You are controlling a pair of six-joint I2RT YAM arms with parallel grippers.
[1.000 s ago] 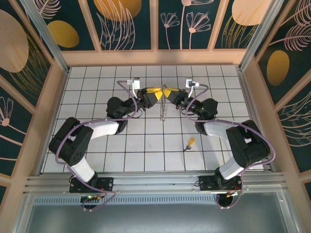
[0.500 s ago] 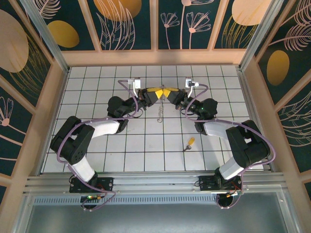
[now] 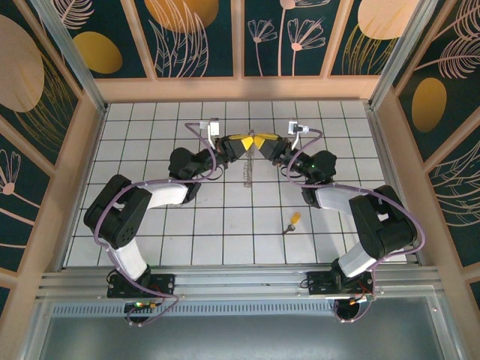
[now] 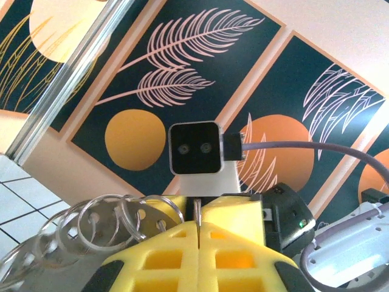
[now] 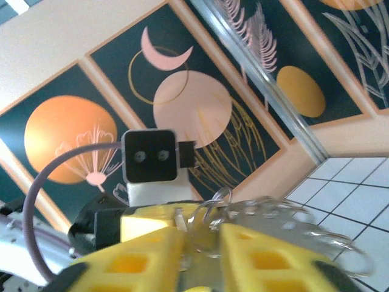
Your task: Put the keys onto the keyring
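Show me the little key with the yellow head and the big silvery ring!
small silver key with yellow-orange plastic head (image 3: pixel 292 223), top external view, where the blade meets the head.
large thin silvery-grey beaded keyring (image 3: pixel 247 171), top external view, on its hanging lower part.

keyring (image 4: pixel 106 219): thin coiled loops of bright, glossy metal that catch the light; blurred silver-grey in the right wrist view. key (image 3: pixel 292 223): metal blade, yellow-orange plastic head. left gripper (image 4: pixel 199 243) and right gripper (image 5: pixel 200 243): matt yellow plastic fingers with moulded square recesses, on black plastic bodies with a slight sheen. table (image 3: pixel 225 232): smooth white tiles with dark joints. rail (image 3: pixel 240 283): ribbed, dull-bright aluminium. cable (image 4: pixel 304 146): smooth lilac plastic sheath. wall trim (image 3: pixel 240 88): matt, pale, wood-like.
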